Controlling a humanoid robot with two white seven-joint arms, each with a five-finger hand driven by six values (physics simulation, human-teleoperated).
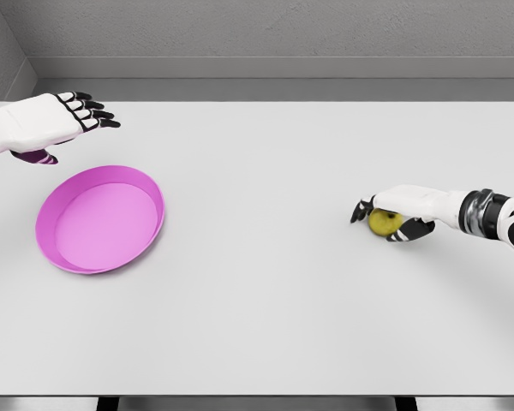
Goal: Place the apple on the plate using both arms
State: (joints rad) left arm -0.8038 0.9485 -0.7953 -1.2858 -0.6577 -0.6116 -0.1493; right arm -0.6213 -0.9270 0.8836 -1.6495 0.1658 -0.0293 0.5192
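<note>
A yellow-green apple (383, 223) lies on the white table at the right. My right hand (392, 216) reaches in from the right edge and is curled over the apple, fingers on its left and thumb on its right, hiding much of it. A shallow pink plate (146, 184) sits on the table at the left, with nothing in it. My left hand (68, 120) hovers above and behind the plate at the upper left, fingers stretched out and holding nothing.
The white table (257, 291) fills the view, with its front edge near the bottom of the picture and a grey wall behind its far edge. The apple and the plate are about half a table width apart.
</note>
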